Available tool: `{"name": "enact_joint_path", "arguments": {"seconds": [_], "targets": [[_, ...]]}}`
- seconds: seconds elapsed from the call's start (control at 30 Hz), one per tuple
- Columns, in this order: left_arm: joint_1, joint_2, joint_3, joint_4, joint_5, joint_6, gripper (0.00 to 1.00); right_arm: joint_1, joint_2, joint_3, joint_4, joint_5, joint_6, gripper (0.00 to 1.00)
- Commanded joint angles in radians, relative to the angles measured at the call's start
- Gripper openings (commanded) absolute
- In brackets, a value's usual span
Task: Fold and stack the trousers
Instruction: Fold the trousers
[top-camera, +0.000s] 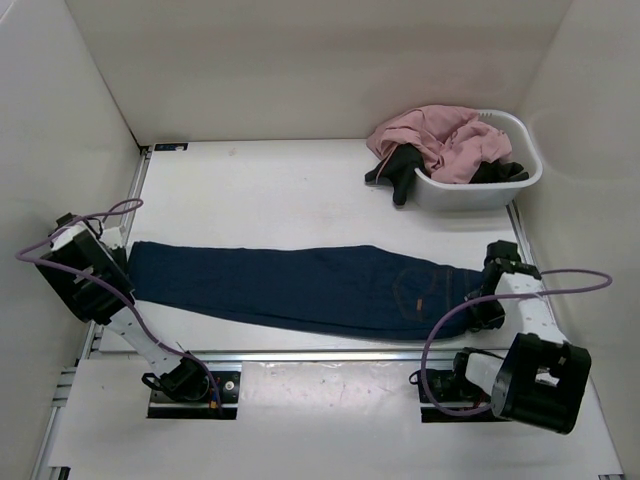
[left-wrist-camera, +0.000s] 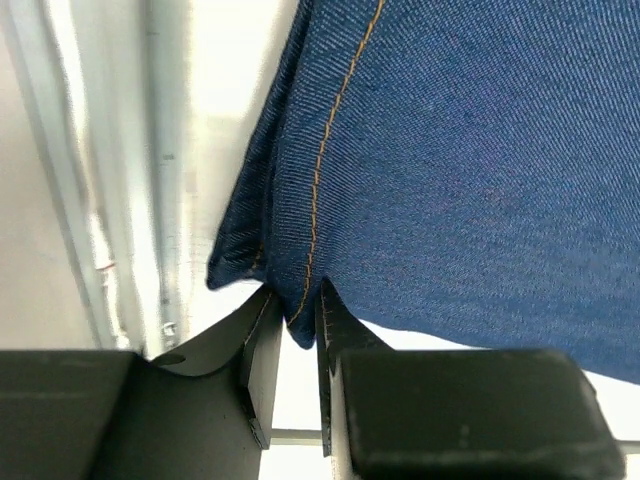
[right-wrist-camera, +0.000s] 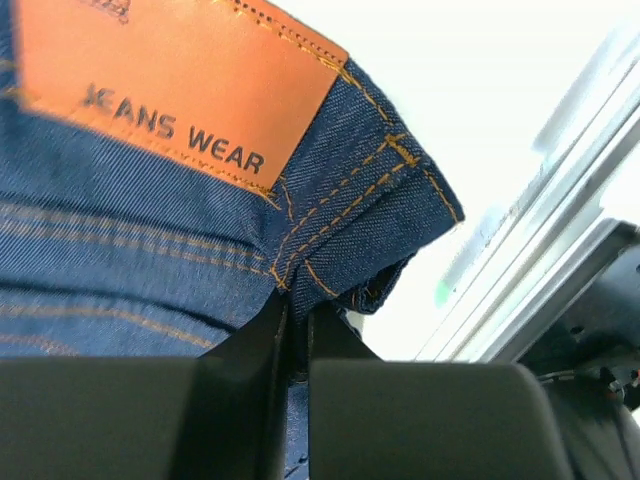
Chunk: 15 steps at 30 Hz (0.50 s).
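The trousers (top-camera: 300, 290), dark navy jeans, lie flat across the table, leg ends at the left and waistband at the right, with an orange-brown patch (top-camera: 418, 297) near the waist. My left gripper (top-camera: 124, 284) is shut on the corner of the leg hem; in the left wrist view the denim (left-wrist-camera: 450, 150) with its orange seam ends between my left gripper's (left-wrist-camera: 298, 335) fingertips. My right gripper (top-camera: 481, 296) is shut on the waistband; in the right wrist view my right gripper (right-wrist-camera: 297, 320) pinches the denim (right-wrist-camera: 120, 260) just under the patch (right-wrist-camera: 170, 80) marked "JEANS WEAR".
A white basket (top-camera: 528, 150) stands at the back right with a pink garment (top-camera: 440, 135) in it and a black garment (top-camera: 400, 170) hanging over its left rim. Metal rails run along the front edge (top-camera: 320, 355) and the left edge (left-wrist-camera: 160, 150).
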<state>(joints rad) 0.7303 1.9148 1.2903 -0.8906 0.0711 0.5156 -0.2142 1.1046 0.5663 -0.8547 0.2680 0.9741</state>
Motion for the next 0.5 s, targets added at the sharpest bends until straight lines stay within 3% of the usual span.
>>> {"name": "enact_joint_path", "arguments": {"seconds": [0.0,0.27,0.47], "targets": [[0.004,-0.066,0.007,0.004,0.045,0.009,0.29,-0.004,0.040,0.124,0.049,0.188,-0.083,0.00],[-0.049,-0.046,-0.019,-0.024,0.150,0.000,0.29,-0.027,0.247,0.284,0.154,0.165,-0.179,0.00],[-0.081,-0.056,-0.074,-0.015,0.121,-0.012,0.40,-0.094,0.288,0.302,0.241,0.197,-0.362,0.00]]}}
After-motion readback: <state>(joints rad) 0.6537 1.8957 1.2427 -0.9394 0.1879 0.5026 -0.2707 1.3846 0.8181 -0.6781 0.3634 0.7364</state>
